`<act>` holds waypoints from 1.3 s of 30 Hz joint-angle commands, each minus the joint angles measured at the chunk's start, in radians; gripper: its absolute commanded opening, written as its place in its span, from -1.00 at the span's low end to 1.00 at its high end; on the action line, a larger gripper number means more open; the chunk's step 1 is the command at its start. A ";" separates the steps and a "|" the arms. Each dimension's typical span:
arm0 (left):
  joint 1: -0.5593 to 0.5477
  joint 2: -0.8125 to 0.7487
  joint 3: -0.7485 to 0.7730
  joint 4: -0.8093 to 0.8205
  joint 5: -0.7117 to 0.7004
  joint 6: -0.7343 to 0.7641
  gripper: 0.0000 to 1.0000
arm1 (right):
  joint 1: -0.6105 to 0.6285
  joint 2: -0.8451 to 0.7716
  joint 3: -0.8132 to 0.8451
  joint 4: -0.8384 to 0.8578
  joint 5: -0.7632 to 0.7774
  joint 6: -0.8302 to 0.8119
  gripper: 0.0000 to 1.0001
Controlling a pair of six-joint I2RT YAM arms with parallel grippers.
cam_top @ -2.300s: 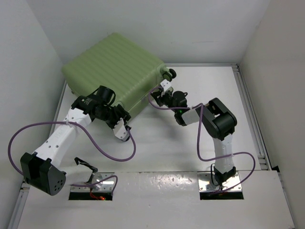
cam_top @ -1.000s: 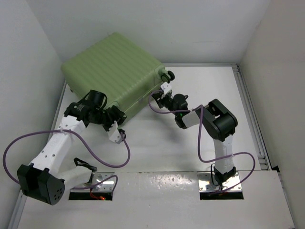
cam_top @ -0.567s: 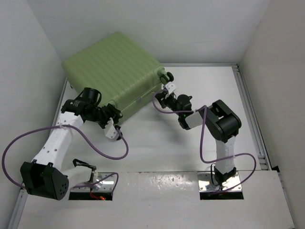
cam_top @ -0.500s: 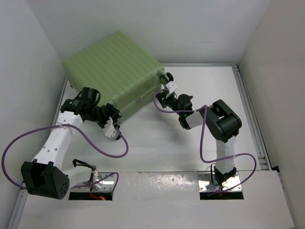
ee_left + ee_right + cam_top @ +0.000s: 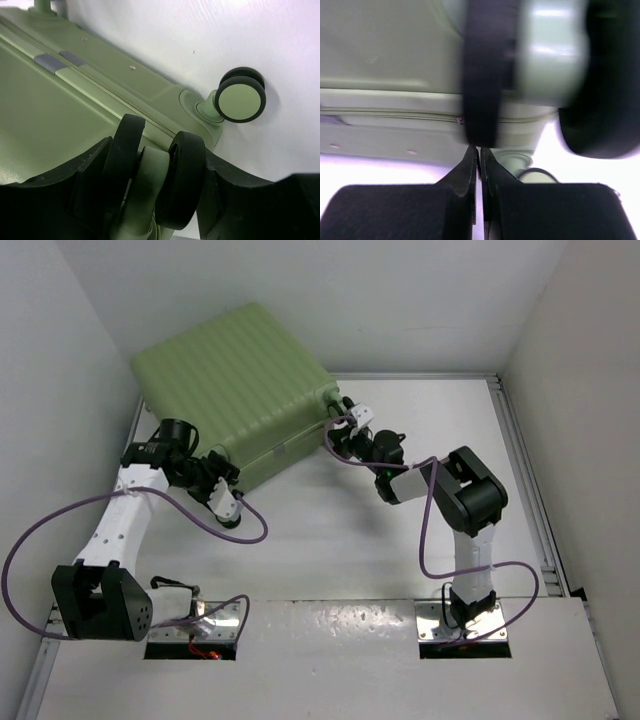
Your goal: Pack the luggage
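Observation:
The luggage (image 5: 235, 380) is a large pale-green ribbed suitcase lying closed and flat at the back left. My left gripper (image 5: 220, 475) is at its near-left corner. In the left wrist view my fingers (image 5: 90, 175) sit on both sides of a black double wheel with a green hub (image 5: 150, 180), closed on it. A second wheel (image 5: 240, 97) and the zipper seam (image 5: 100, 87) show beyond. My right gripper (image 5: 345, 427) is at the suitcase's right corner. Its fingertips (image 5: 479, 155) are pressed together, tips touching the black tyre of another wheel (image 5: 480, 75).
White walls close in the table (image 5: 400, 560) on the left, back and right; the suitcase lies against the left wall. A metal rail (image 5: 525, 480) runs along the right side. Purple cables (image 5: 250, 530) loop from both arms.
My left gripper has moved left with the suitcase, still at its corner wheel. My right gripper has barely moved at the right corner wheel. The suitcase has shifted slightly backward.

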 commanded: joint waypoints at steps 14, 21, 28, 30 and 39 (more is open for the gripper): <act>0.224 0.082 -0.111 -0.128 -0.418 0.422 -1.00 | -0.143 0.025 0.080 0.024 0.253 -0.060 -1.00; 0.270 0.082 -0.120 -0.128 -0.429 0.492 -1.00 | -0.176 0.064 0.135 -0.002 0.268 -0.059 -1.00; 0.293 0.109 -0.129 -0.079 -0.419 0.562 -1.00 | -0.199 0.159 0.275 -0.002 0.216 -0.050 -1.00; 0.293 0.109 -0.129 -0.070 -0.419 0.581 -1.00 | -0.198 0.202 0.348 -0.004 0.216 -0.056 -1.00; 0.324 0.129 -0.138 -0.051 -0.377 0.643 -1.00 | -0.216 0.377 0.600 -0.007 0.140 -0.056 -1.00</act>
